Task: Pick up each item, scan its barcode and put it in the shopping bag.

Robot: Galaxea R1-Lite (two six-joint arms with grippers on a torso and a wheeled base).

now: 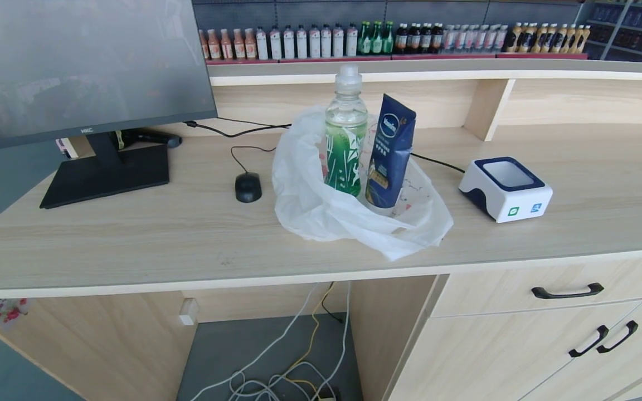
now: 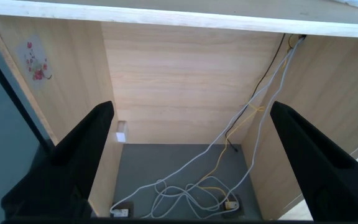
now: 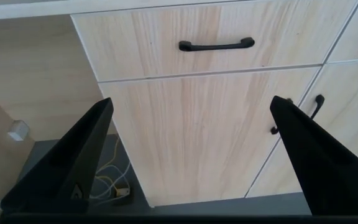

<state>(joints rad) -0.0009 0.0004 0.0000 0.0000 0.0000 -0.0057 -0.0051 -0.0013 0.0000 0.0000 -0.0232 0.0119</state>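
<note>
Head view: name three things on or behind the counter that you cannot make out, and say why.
All head view.
Barcodes on the bottle and blue pouch: none on the sides facing the camera.
Dark object behind the monitor: partly hidden by its stand.
Shelf bottles, labels: too small.

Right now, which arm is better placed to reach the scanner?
Probably the right: the scanner stands on the right, above the drawers that the open right gripper faces. The left gripper faces the cables.
</note>
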